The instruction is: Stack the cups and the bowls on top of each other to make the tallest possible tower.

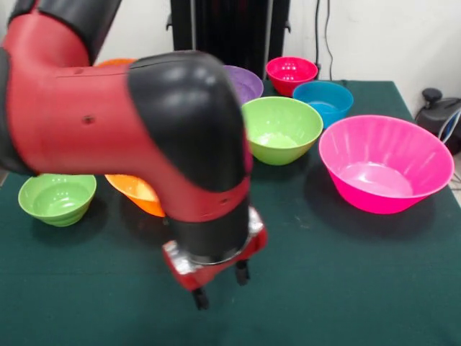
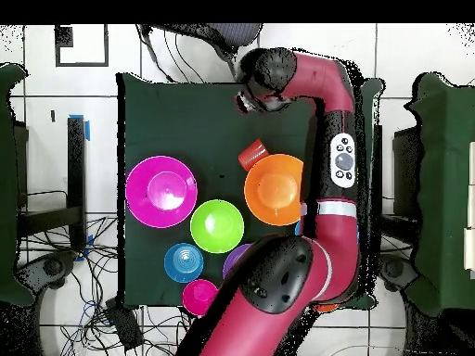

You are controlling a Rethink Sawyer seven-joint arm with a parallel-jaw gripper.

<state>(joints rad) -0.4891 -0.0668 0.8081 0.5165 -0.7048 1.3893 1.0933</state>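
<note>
Dark green table (image 1: pixel 346 288), white wall (image 1: pixel 389 36) behind it, tiled floor with tangled cables (image 2: pixel 93 297), black chair (image 2: pixel 19 185) beside the table

No text, label, brand, number or sign can be read in either view. The arm's grey button panel (image 2: pixel 344 161) carries markings, but they are too small to read.

This looks like a robotics lab rather than a home. A table (image 1: pixel 374 288) covered in dark green cloth stands on a pale tiled floor (image 2: pixel 56 102), loose cables (image 2: pixel 88 301) trail around it, and blue tape (image 2: pixel 86 127), probably markers, sticks to the tiles.
</note>
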